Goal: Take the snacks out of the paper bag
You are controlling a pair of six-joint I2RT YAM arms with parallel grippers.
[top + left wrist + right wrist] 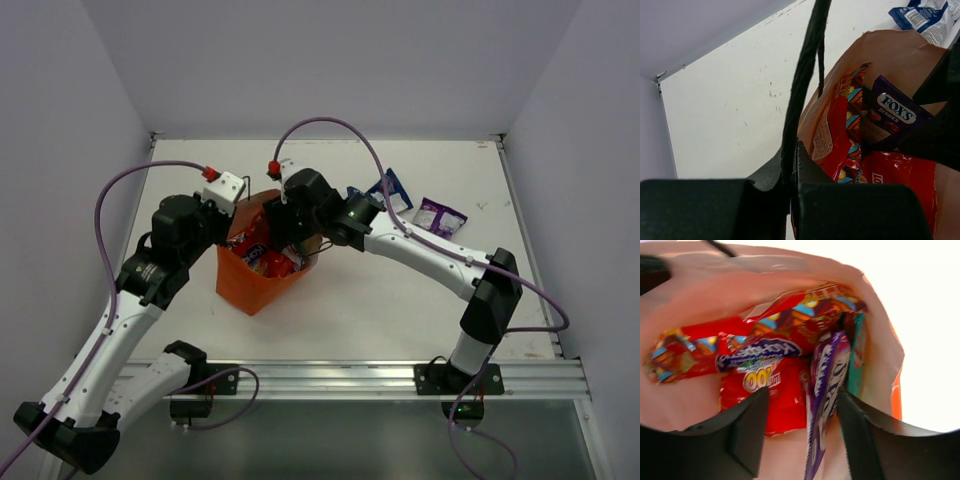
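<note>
The orange paper bag stands open left of centre. My left gripper is shut on the bag's dark loop handle at the rim. My right gripper is open and reaches down inside the bag. A purple Fox's packet stands on edge between its fingers, close to the right finger. Red-orange packets lie on the bag's bottom, and a teal packet leans on the wall. Outside the bag, a blue-white packet and a purple packet lie on the table.
The white table has walls at the back and on both sides. The blue-white packet also shows in the left wrist view, just beyond the bag's far rim. A metal rail runs along the near edge.
</note>
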